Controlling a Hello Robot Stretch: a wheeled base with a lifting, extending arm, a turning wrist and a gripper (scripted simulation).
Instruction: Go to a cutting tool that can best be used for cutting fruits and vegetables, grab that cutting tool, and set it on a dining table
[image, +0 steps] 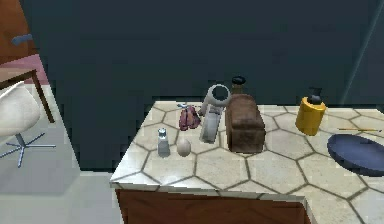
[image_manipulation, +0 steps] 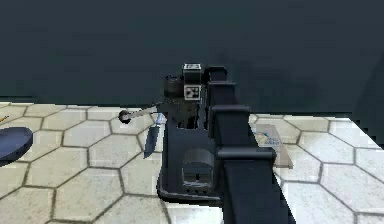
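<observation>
In the arm side view the dark arm (image_manipulation: 235, 150) rises from the bottom edge over a hexagon-tiled counter (image_manipulation: 70, 185). The gripper (image_manipulation: 132, 115) sticks out left of the two white marked squares (image_manipulation: 192, 82). A thin blue-grey, blade-like sliver (image_manipulation: 152, 138) slants down just below the gripper body, with the countertop behind it. It could be a knife. I cannot tell whether the gripper holds anything. A wooden table (image: 18, 80) shows at the forward view's left edge.
The counter (image: 215, 170) carries a small shaker (image: 163, 143), an egg (image: 184, 147), a reddish lump (image: 189, 118), a grey cylinder (image: 213, 108), a brown loaf (image: 244, 123), a yellow bottle (image: 311, 113) and a dark dish (image: 358, 153). A white chair (image: 20, 115) stands left. A flat grey thing (image_manipulation: 272, 148) lies right of the arm.
</observation>
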